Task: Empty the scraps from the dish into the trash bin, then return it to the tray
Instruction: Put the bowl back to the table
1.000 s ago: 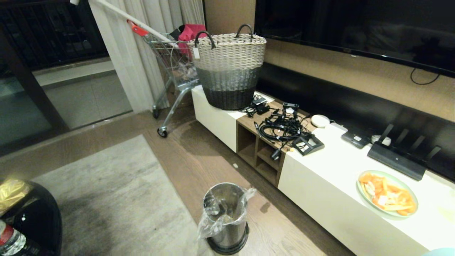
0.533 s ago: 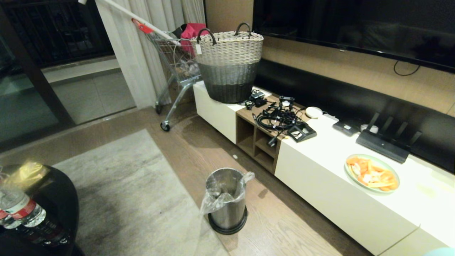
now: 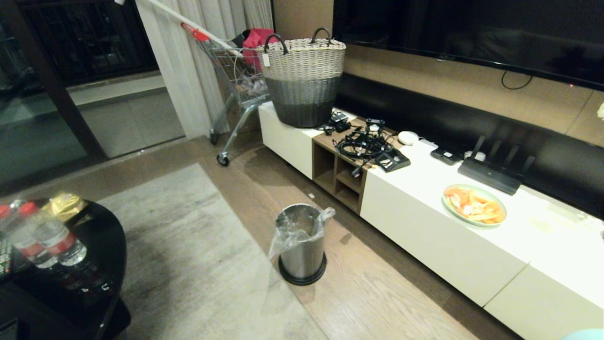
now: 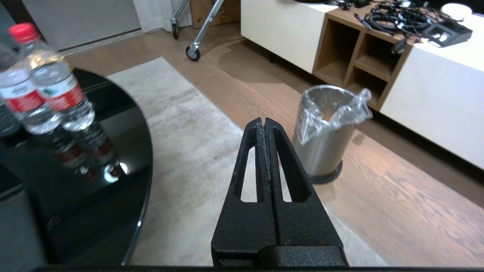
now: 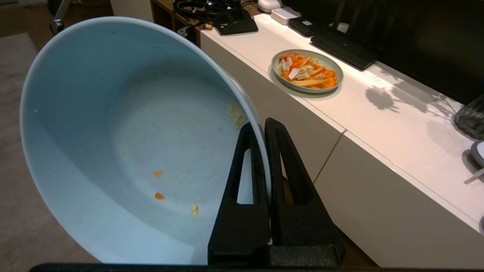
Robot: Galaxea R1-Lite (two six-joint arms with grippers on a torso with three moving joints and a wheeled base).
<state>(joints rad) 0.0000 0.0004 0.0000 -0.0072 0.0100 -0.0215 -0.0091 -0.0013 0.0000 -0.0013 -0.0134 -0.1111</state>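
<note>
Right gripper (image 5: 263, 126) pinches the rim of the tilted dish (image 5: 124, 143), with what look like a few scrap crumbs (image 5: 159, 195) inside; left gripper (image 4: 263, 122) is closed and empty; beyond stands the trash bin (image 3: 302, 245) on the floor

One steel trash bin (image 3: 302, 245), one woven basket (image 3: 303, 78), one shopping cart (image 3: 233, 80), one pale-green plate (image 3: 473, 205) of slices, two red-capped water bottles (image 3: 59, 241), one bluish dish (image 5: 113, 143) with four small scraps (image 5: 158, 173), two robot hands.
</note>
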